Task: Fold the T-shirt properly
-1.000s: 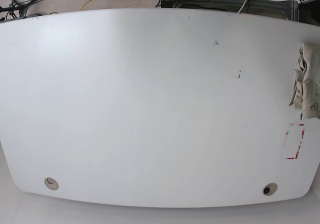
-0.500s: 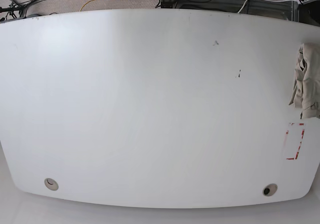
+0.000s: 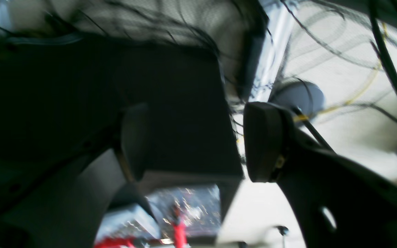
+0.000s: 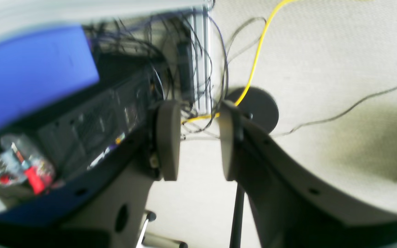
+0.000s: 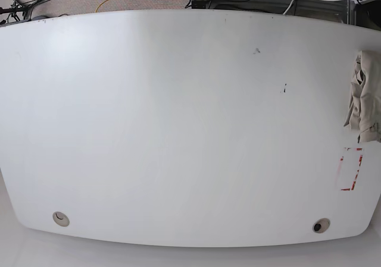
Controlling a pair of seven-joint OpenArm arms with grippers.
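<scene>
Nothing has moved: T-shirt (image 5: 364,98) bunched at our surface (image 5: 178,130) edge, apart from both tools. Left tool (image 3: 198,144) wide, right tool (image 4: 195,139) narrow; both empty.

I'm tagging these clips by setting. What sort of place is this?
Probably a robotics lab or workshop: a large white table with taped red markings, tangled cables over carpeted floor, and a crumpled T-shirt at the table's edge.
</scene>
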